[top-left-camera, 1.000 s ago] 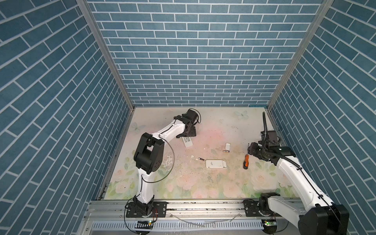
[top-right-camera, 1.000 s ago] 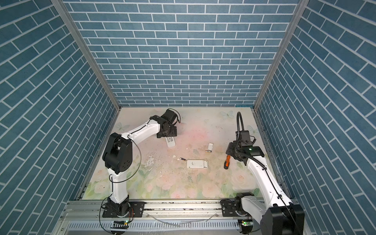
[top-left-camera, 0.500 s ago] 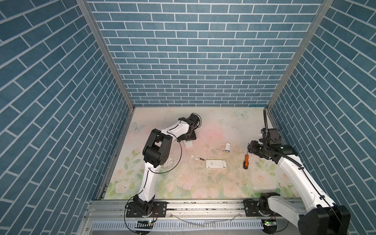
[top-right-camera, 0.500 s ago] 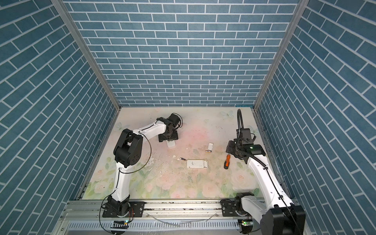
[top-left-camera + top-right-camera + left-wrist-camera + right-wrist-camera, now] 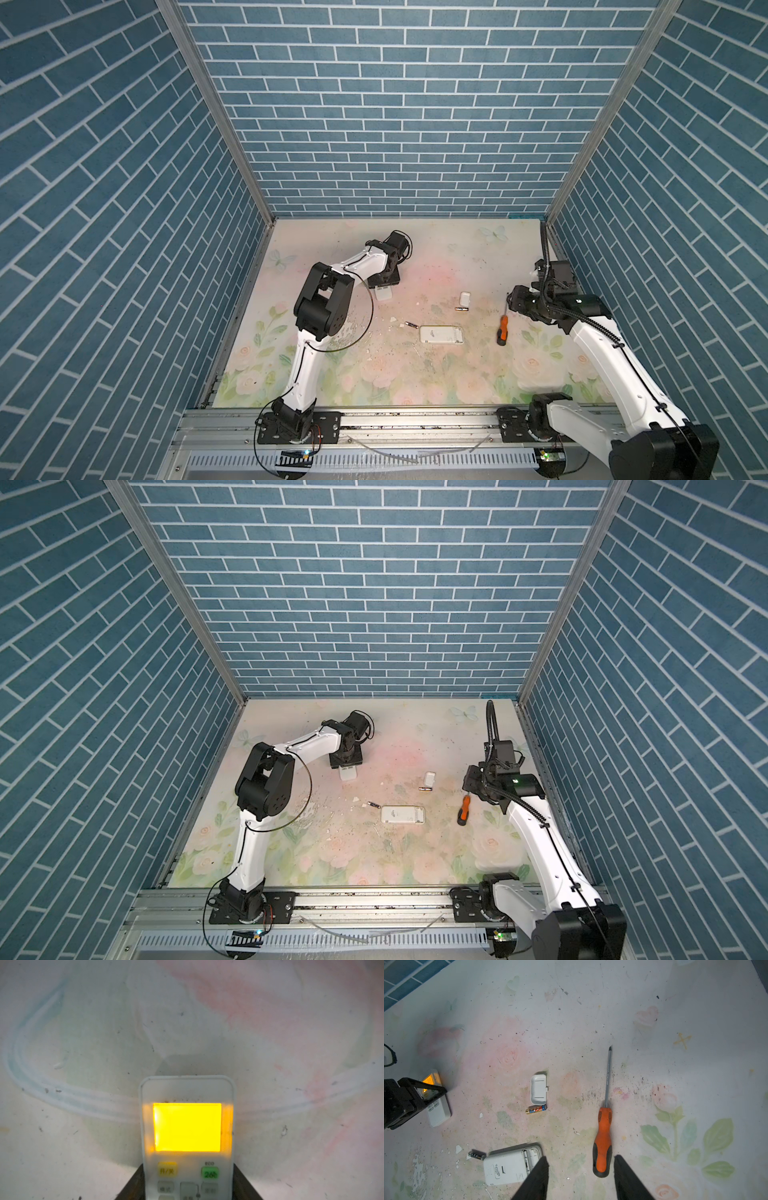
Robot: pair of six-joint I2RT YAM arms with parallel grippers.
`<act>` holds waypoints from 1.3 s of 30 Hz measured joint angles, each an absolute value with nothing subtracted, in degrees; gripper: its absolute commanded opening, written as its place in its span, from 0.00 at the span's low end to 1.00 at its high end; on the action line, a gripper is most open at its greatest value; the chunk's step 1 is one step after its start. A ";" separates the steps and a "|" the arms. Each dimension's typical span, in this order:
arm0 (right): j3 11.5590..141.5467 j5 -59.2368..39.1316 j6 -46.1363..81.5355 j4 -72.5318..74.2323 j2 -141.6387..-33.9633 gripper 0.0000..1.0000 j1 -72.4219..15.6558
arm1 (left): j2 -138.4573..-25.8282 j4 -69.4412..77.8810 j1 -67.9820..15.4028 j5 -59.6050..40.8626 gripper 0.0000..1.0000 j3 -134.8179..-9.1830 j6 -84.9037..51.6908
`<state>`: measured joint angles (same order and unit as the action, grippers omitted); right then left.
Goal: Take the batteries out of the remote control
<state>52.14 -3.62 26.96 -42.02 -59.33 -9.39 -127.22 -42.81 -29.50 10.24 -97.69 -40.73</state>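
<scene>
While the remote's compartment [image 5: 531,1155] lies open, two batteries (one apparently touching) rest outside.

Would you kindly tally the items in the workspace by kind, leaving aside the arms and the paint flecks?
Remotes: 2 (lit-screen remote, face-down remote)
Batteries: 2 (colourful battery, dark battery)
Battery cover: 1
Screwdriver: 1
Total: 6
</scene>
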 measured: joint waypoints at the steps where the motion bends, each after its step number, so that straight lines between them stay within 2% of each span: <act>1: 52.14 -3.79 26.96 -42.02 -59.00 0.51 -9.39 | -126.93 -42.33 -29.47 10.20 0.46 -97.19 -40.73; 10: 52.16 -7.38 27.09 -41.06 -58.74 0.49 -11.27 | -121.93 -33.91 -28.47 6.68 0.45 -88.71 -40.58; 17: 52.07 -9.47 28.47 -35.77 -60.05 0.48 -18.04 | -114.91 -26.55 -27.66 -0.62 0.44 -78.19 -42.48; 26: 50.48 -12.12 31.53 -21.23 -64.49 0.45 -27.42 | -104.47 -16.32 -26.33 -9.76 0.43 -66.46 -48.01; 33: 50.02 -11.86 33.10 -8.86 -71.05 0.45 -36.16 | -100.42 -7.97 -25.80 -13.96 0.43 -62.52 -52.40; 39: 49.84 -11.81 35.81 -0.73 -75.99 0.47 -39.77 | -97.71 -5.41 -25.80 -15.31 0.43 -60.80 -54.17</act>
<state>49.84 -11.81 35.81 -0.73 -75.99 -39.77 -97.71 -5.41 -25.80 -15.31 -60.80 -54.17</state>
